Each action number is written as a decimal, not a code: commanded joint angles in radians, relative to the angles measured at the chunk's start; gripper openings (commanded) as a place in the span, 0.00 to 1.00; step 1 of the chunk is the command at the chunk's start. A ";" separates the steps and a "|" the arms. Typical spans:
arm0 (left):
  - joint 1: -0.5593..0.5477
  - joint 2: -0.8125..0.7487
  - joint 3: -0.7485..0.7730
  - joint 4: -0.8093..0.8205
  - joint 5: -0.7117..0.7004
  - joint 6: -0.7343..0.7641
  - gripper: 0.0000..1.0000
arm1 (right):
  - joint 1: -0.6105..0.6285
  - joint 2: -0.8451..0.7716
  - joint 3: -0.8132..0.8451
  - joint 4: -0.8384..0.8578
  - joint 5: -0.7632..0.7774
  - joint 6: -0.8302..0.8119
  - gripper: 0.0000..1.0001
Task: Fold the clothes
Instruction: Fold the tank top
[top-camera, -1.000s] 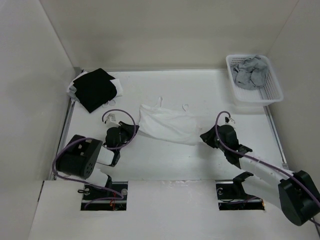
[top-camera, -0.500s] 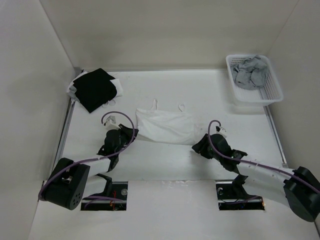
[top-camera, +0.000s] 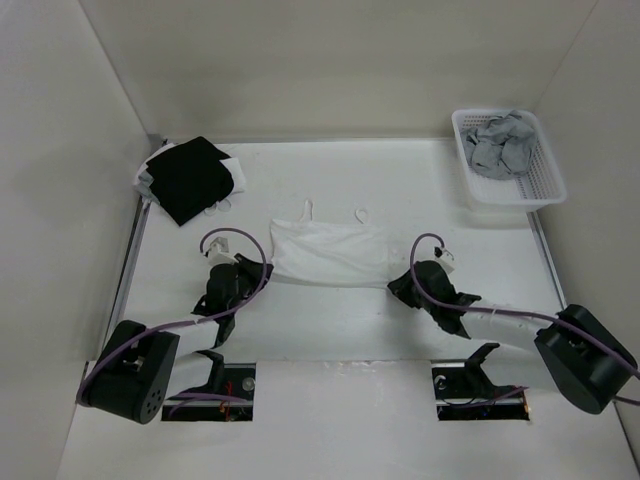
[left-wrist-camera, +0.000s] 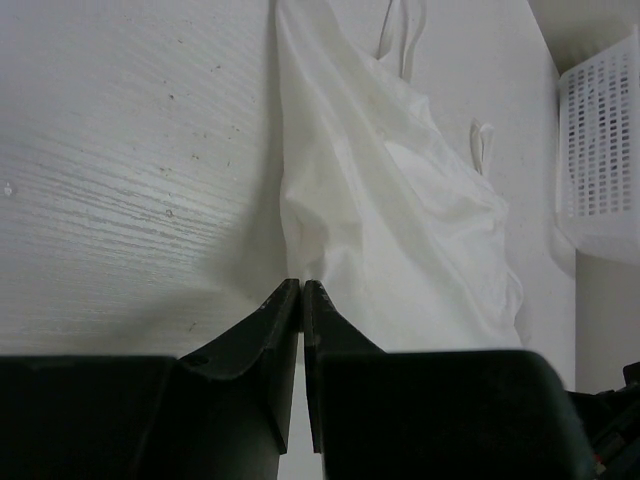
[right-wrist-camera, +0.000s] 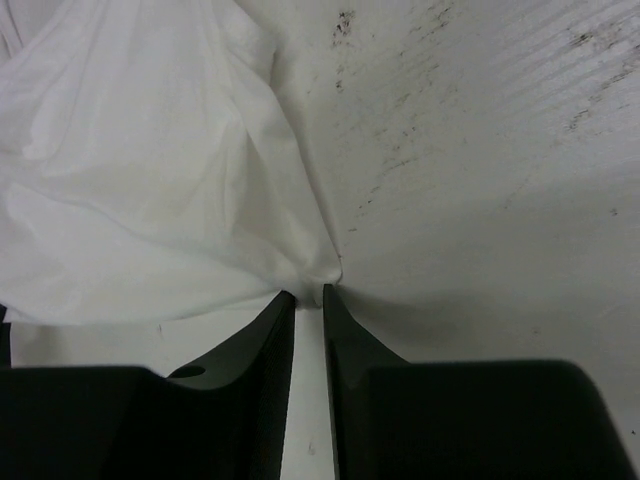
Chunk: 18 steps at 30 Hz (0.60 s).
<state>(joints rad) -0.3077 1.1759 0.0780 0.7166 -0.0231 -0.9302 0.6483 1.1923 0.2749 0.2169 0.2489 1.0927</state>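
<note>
Grip: left end effector (left-wrist-camera: 301, 285), right end effector (right-wrist-camera: 309, 292) nearly shut, each pinching camisole (top-camera: 325, 255) hem corner. Lift together, hem taut (thin fabric slips), toward worktop (top-camera: 400, 180) far edge.

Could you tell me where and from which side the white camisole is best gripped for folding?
I would take the thin white camisole top by its two near hem corners, coming in low from the near edge of the table. It lies spread out with its narrow straps on the far side, so the hem is the straight, free edge.
</note>
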 joint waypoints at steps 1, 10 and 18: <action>0.009 -0.022 -0.007 0.035 0.017 0.021 0.06 | -0.002 0.032 0.026 0.027 0.078 0.022 0.20; 0.009 -0.061 0.003 0.006 0.029 0.008 0.06 | 0.000 0.046 0.069 0.029 0.070 0.007 0.04; -0.014 -0.405 0.173 -0.368 0.066 -0.001 0.03 | 0.093 -0.448 0.171 -0.411 0.042 -0.054 0.03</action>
<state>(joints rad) -0.3099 0.9085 0.1326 0.4911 0.0238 -0.9352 0.7033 0.8864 0.3450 0.0032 0.2790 1.0836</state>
